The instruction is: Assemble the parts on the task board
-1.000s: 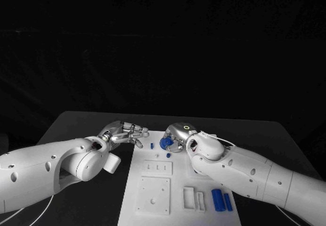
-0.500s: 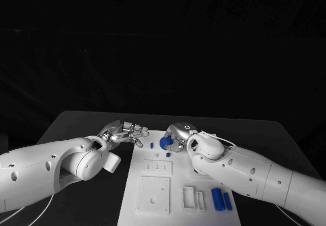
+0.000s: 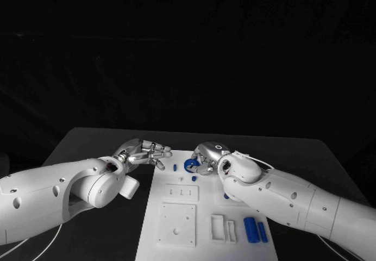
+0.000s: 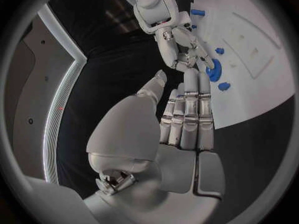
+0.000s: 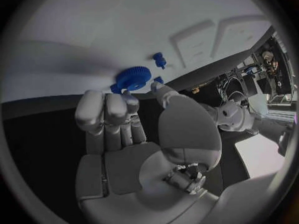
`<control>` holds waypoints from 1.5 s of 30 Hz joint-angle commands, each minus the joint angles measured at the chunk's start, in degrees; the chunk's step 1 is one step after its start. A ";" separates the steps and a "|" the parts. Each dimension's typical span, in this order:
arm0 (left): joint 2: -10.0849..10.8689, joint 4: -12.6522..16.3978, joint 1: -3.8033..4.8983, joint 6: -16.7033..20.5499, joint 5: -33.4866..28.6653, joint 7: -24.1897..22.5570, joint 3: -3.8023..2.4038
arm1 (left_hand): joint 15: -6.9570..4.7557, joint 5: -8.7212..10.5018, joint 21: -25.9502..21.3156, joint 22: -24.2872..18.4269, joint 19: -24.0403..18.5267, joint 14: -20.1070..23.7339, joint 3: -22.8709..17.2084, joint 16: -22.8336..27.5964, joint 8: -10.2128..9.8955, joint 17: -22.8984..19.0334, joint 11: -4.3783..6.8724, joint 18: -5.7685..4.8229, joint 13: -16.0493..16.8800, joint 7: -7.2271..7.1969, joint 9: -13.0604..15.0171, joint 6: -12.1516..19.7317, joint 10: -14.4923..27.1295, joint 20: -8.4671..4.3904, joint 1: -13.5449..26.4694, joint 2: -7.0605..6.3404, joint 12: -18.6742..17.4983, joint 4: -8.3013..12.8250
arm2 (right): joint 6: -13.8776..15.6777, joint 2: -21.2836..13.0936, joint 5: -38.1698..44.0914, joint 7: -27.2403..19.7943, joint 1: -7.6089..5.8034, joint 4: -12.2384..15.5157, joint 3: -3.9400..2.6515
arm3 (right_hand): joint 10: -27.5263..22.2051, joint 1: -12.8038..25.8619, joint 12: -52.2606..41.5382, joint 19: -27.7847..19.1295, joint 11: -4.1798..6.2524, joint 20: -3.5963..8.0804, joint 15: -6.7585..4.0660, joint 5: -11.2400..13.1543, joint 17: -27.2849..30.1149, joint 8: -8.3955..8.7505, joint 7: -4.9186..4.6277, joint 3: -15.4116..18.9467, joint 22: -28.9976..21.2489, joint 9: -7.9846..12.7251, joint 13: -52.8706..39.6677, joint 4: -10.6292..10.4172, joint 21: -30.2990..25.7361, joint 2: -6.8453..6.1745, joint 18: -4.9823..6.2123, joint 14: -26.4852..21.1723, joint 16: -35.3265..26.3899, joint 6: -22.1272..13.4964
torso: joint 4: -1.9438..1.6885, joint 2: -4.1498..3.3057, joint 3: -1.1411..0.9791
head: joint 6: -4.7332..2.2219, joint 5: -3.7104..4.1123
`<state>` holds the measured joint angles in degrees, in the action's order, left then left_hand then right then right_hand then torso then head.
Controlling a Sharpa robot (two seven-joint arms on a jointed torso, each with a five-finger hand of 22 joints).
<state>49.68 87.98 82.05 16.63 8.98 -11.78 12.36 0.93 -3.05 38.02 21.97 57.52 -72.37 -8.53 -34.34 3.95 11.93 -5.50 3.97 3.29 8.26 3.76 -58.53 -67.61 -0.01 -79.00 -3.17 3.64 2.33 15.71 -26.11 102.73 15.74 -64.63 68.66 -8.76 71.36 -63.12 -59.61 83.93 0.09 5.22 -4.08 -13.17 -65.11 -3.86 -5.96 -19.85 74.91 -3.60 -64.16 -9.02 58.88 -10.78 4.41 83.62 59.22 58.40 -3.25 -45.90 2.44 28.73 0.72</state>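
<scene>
Drawing back from a blue gear (image 3: 190,162) at the task board's (image 3: 205,223) upper end, mid-frame, is the right hand (image 3: 205,158); the left hand (image 3: 145,153), fingers loosely extended, grasps nothing beside it.

Both arms wear smooth, glossy white shells, rounded and bulbous at the wrist and dotted with small dark screw holes. The left arm (image 3: 55,193) carries a flat white tab near its wrist, and a thin white cable trails beneath it. The right arm (image 3: 290,198) has a thin white cable looped over its wrist. The left hand (image 3: 145,152) and right hand (image 3: 207,157) are silver metal with segmented fingers; a small lit ring marks the right hand's back.
</scene>
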 commanded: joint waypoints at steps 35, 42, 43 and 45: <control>1.03 0.00 0.09 -0.86 0.15 -0.33 0.00 | 0.07 -0.20 0.06 -0.28 -0.41 0.65 0.31 0.34 -0.35 -0.20 0.07 0.28 0.10 -0.22 0.01 0.29 0.07 0.02 0.43 0.18 -0.23 -0.10 | 6.61 -16.93 -18.72 -14.92 1.28 7.50 -4.45 | 0.26 -11.38 -0.40 0.66 -0.18 -0.34 0.21 -3.34 -0.09 0.32 -0.36 5.89 7.87 0.03 -0.53 12.25 0.73 1.52 -0.51 -0.27 0.69 0.97 | 0.99 0.16 -0.65 | -0.79 0.17; 1.14 -0.25 0.08 -1.19 0.29 -0.34 0.01 | -0.14 -0.21 0.09 -0.30 -0.66 0.78 -0.07 0.44 -0.35 -0.21 0.64 0.05 0.11 -0.36 0.00 0.27 -2.07 -0.15 0.40 0.24 -0.23 -0.18 | 3.01 -19.77 -23.11 -20.78 1.44 3.28 -4.85 | 0.12 -12.18 -0.18 0.43 -0.26 -0.39 0.27 -5.12 -0.25 0.31 -0.41 8.05 7.84 0.02 -0.40 14.64 0.65 2.11 -0.53 -0.32 0.42 1.03 | 1.38 0.10 -1.17 | -0.79 0.65; 1.13 -0.31 0.08 -1.24 0.36 -0.35 0.01 | -0.18 -0.20 0.09 -0.30 -0.67 0.79 -0.14 0.46 -0.36 -0.22 0.71 0.00 0.12 -0.38 0.00 0.27 -2.32 -0.20 0.41 0.23 -0.23 -0.21 | 2.52 -19.96 -23.60 -21.36 1.47 2.60 -4.87 | 0.09 -12.23 -0.15 0.44 -0.27 -0.39 0.28 -5.27 -0.24 0.31 -0.42 8.24 7.86 0.02 -0.37 14.73 0.71 2.14 -0.54 -0.32 0.38 0.98 | 1.37 0.09 -1.19 | -0.77 0.72; 1.10 -0.42 0.08 -1.35 0.52 -0.35 0.01 | -0.21 -0.21 0.10 -0.31 -0.70 0.79 -0.24 0.48 -0.35 -0.21 0.81 -0.07 0.14 -0.41 0.00 0.28 -2.69 -0.25 0.40 0.21 -0.20 -0.23 | 1.44 -20.26 -24.62 -22.37 1.52 1.21 -4.91 | 0.03 -12.33 -0.06 0.41 -0.28 -0.42 0.30 -6.06 -0.27 0.31 -0.45 9.23 7.86 0.02 -0.29 15.06 0.73 2.36 -0.54 -0.32 0.31 0.90 | 1.44 0.04 -1.34 | -0.83 0.70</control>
<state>50.86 87.57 82.05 16.43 9.06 -11.72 12.39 0.87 -3.05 38.02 21.76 57.31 -72.01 -8.38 -34.12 3.95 11.80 -4.69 3.97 3.38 8.14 3.76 -58.41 -69.97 -0.23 -79.00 -3.17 3.64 2.18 21.39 -46.27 82.03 -1.59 -63.17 70.53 -13.62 71.56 -74.94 -60.01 83.93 -0.12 5.22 -3.89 -19.01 -65.33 -3.75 -6.30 -10.92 74.90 -3.62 -64.52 6.05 59.77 -8.64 4.40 83.42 59.86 59.12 -1.95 -45.77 1.36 27.90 1.33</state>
